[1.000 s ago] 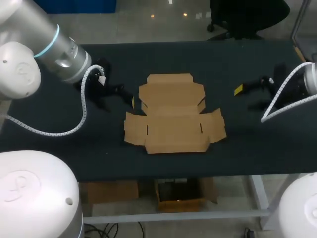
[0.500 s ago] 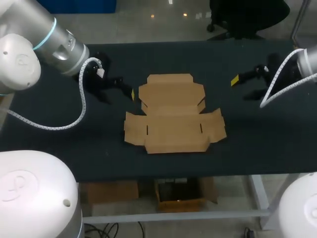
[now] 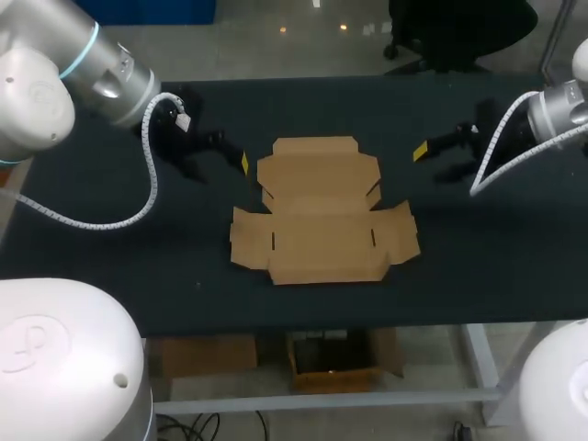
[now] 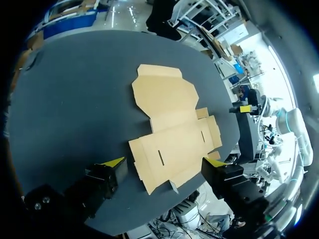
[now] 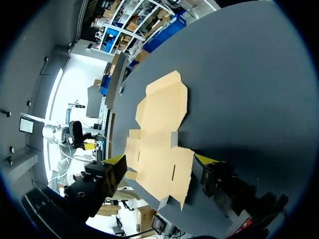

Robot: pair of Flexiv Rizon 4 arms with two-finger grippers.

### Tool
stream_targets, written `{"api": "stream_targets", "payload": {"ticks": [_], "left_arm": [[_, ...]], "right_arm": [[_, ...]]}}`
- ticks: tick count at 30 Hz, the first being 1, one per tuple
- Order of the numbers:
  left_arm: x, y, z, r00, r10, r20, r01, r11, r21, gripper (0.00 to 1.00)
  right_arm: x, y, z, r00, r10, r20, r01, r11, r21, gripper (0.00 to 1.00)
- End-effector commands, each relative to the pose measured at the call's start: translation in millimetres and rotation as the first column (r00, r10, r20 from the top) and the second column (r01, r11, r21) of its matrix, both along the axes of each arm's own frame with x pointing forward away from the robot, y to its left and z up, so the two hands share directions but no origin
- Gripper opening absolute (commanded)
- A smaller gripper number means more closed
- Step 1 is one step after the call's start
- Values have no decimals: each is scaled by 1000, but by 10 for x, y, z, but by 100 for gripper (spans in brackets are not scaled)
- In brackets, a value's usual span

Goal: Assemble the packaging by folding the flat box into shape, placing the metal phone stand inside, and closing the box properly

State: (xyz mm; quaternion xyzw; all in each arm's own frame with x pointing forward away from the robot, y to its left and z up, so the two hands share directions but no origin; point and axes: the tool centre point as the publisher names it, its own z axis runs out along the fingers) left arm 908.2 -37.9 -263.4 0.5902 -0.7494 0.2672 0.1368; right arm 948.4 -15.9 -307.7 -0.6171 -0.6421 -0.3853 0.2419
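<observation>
The flat cardboard box (image 3: pixel 322 213) lies mid-frame on the worktop (image 3: pixel 478 266). The left pincer (image 3: pixel 232 152) and right pincer (image 3: pixel 434 163) flank its upper flap, both open and empty. It looks light and floppy at the creases; grip a side flap's edge.

One flat cardboard box (image 3: pixel 322 220). One bench (image 3: pixel 478 266). Two end effectors: left end effector (image 3: pixel 230 152), right end effector (image 3: pixel 430 163), two yellow-tipped fingers (image 3: pixel 243 163) each.
</observation>
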Motion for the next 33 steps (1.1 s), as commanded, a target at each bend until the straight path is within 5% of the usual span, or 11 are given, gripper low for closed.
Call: {"api": "stream_targets", "payload": {"ticks": [1,24,33], "left_arm": [[116,8,-11,1000,-8,-18,8,1000,-6,100],[266,90,-12,1000,-13,-17,12,997,-73,100],[273,126,-5,1000,-11,-13,10,996,-85,100]], "right_arm": [[115,31,-45,999,33,-26,-33,999,-3,76],[448,253,-505,998,22,-55,-20,999,31,64],[605,346,-636,997,5,-76,-3,1000,26,49]]}}
